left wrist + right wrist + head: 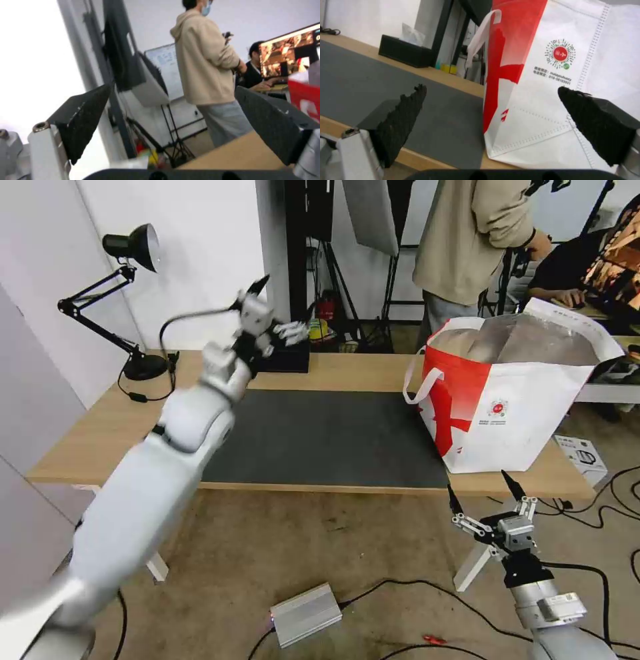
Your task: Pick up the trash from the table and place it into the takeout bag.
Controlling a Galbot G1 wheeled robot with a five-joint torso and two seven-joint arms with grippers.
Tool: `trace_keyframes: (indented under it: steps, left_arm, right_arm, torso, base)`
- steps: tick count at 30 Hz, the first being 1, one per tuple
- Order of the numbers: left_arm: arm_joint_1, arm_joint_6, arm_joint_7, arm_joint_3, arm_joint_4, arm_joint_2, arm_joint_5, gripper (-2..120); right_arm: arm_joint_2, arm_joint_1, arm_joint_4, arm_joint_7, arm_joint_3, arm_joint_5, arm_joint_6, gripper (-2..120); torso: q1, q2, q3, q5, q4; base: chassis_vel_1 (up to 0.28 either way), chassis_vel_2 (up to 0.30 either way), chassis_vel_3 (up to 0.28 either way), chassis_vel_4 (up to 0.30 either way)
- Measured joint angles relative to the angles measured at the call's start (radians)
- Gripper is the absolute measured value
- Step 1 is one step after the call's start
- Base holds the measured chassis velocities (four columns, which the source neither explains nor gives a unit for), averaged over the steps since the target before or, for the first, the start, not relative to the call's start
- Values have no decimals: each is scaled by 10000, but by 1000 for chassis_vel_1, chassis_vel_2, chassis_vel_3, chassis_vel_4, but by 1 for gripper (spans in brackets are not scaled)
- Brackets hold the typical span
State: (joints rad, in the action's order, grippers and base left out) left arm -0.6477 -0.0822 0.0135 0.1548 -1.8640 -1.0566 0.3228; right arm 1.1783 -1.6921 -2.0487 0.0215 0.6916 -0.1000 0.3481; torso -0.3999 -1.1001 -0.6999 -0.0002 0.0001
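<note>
Now the bag (513, 400) stands right of centre on the counter (347, 373), soft and light, best taken by its loop handle. Left claw (267, 313) spread, upper left; right claw (483, 497) spread, lower right.

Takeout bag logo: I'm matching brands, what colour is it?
Red centre ringed with green-and-red dots, on the takeout bag; right wrist view shows it best.

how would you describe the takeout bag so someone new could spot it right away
Start at the long light-wood table with its dark grey mat. The takeout bag stands on the table's right end, mouth open. It is a large red-and-white tote with silver lining and white loop handles, far bigger than the black tissue box.
</note>
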Motion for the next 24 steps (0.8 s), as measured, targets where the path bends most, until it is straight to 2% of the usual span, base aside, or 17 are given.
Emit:
trace_keyframes:
  steps: [2, 5, 6, 10, 11, 15, 24]
  left_arm:
    - [-425, 54, 14, 268, -199, -38, -88, 100]
    - [-1922, 209, -12, 1325, -839, -317, -392, 100]
    - [-1922, 209, -12, 1325, -839, -317, -392, 100]
    - [-3555, 527, -238, 2664, -1367, -771, -807, 100]
    - [-3555, 527, -238, 2664, -1367, -771, -807, 100]
    - [-4849, 821, -468, 3676, -1935, -1083, -1044, 100]
    - [-6437, 1250, -668, 4868, -2683, -1830, -1289, 100]
  right_arm:
    - [0, -1, 0, 0, 0, 0, 0, 100]
    - [0, -2, 0, 1, 0, 0, 0, 100]
    - [0, -2, 0, 1, 0, 0, 0, 100]
    - [0, -1, 0, 0, 0, 0, 0, 100]
    - [0, -1, 0, 0, 0, 0, 0, 100]
    - [0, -1, 0, 0, 0, 0, 0, 100]
    - [0, -1, 0, 0, 0, 0, 0, 100]
  torso:
    - [-1, 1, 0, -1, 0]
    - [0, 0, 0, 1, -1]
    - [0, 0, 0, 1, -1]
    - [0, 0, 1, 0, 0]
    - [0, 0, 1, 0, 0]
    - [0, 0, 1, 2, 0]
    - [0, 0, 0, 3, -1]
  base:
    - [0, 0, 0, 0]
    - [0, 0, 0, 0]
    - [0, 0, 0, 0]
    - [0, 0, 0, 0]
    - [0, 0, 0, 0]
    - [0, 0, 0, 0]
    - [0, 0, 0, 0]
